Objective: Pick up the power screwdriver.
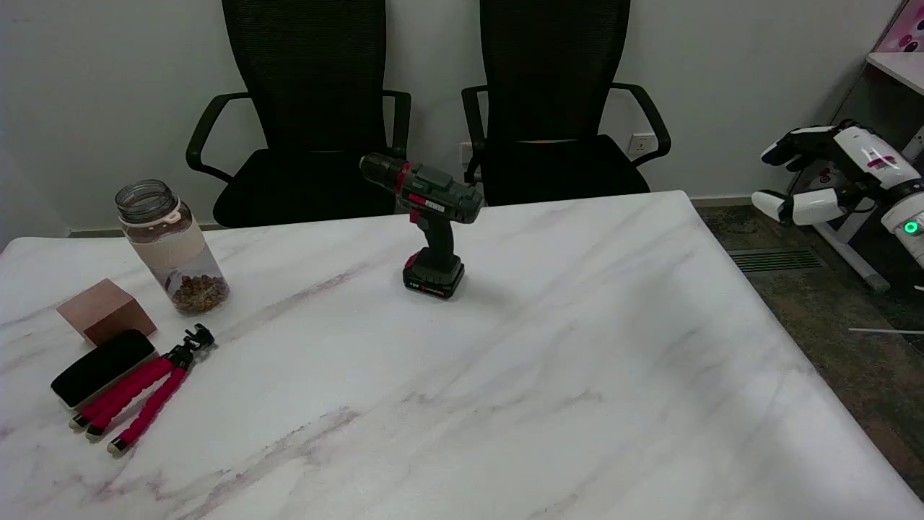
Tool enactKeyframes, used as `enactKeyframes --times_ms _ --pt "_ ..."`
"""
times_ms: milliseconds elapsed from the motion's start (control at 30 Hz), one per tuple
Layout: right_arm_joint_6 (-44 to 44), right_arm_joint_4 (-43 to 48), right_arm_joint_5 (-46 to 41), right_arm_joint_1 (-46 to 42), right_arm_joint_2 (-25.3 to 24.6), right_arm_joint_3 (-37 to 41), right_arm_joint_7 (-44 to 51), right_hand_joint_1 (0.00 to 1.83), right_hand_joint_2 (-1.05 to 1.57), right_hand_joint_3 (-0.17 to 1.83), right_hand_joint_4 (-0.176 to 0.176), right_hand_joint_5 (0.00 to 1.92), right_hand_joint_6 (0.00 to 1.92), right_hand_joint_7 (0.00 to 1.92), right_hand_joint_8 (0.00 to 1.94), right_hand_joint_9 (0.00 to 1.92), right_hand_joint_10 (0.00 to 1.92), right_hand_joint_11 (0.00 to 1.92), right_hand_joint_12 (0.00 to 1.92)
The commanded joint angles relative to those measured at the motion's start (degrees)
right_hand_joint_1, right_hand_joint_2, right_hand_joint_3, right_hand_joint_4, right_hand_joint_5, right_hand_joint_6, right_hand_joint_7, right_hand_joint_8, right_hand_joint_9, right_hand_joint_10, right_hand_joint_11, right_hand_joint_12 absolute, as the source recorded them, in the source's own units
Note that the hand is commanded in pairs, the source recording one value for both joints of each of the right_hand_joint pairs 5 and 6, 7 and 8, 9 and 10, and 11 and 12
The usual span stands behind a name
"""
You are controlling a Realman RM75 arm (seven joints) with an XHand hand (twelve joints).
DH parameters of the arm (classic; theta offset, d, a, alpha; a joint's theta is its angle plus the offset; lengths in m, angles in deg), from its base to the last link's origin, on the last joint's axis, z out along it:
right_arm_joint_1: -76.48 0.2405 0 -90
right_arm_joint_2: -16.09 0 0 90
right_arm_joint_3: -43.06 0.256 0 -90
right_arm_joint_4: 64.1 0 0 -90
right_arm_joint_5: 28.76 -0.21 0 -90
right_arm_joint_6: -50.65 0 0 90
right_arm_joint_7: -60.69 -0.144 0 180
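- A power screwdriver (430,225) stands upright on its battery base, a little behind the middle of a white marble-patterned desk (577,375). Its body is dark grey-green with red accents, and its chuck points toward the picture's left.
- The right robot hand (819,177), black and white, hangs in the air at the picture's right edge, beyond the desk's right side and well apart from the screwdriver. Its fingers are spread apart and it holds nothing. A green light glows on the wrist behind it.
- Near the desk's left edge stands a clear jar (172,248) with no lid on it (a layer of brown bits lies at its bottom).
- Just in front and to the left of the jar sits a small brownish-pink block (105,310).
- Just in front of the block lies a black oblong eraser-like pad (102,367).
- Beside the pad lies a small tripod (144,393) with red flexible legs and a black head, its head pointing toward the jar.
- Two black mesh-backed office chairs (307,108) stand side by side behind the desk's far edge, against a pale wall.
- A dark floor shows to the right of the desk.
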Motion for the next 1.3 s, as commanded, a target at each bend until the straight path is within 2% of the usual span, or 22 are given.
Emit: enactKeyframes --times_ms 33,133,567,867,1033,1300 --pt "0.92 -1.08 4.99 -0.89 0.75 -2.52 9.08 0.93 0.49 0.85 -0.176 0.75 0.75 0.75 0.75 0.55 0.55 0.71 0.71" --pt "0.11 -2.67 5.08 -0.81 0.75 -2.61 11.88 0.93 0.49 0.85 -0.176 0.76 0.76 0.76 0.76 0.55 0.55 0.72 0.72" --pt "-6.34 -8.14 8.33 -0.61 0.51 -3.35 13.18 0.92 0.49 0.87 -0.176 0.77 0.77 0.77 0.77 0.57 0.57 0.73 0.73" --pt "-7.74 -14.2 7.81 -0.53 -2.71 -3.93 13.62 0.92 0.48 0.88 -0.176 0.77 0.77 0.77 0.77 0.57 0.57 0.71 0.71" --pt "-11.88 -19.34 7.81 0.24 -4.52 -3.49 13.71 0.92 0.48 0.88 -0.176 0.77 0.77 0.77 0.77 0.56 0.56 0.71 0.71" --pt "-14.34 -25.47 4.95 1.3 -10.01 -3.66 14.25 0.92 0.49 0.88 -0.176 0.77 0.77 0.77 0.77 0.56 0.56 0.7 0.7"
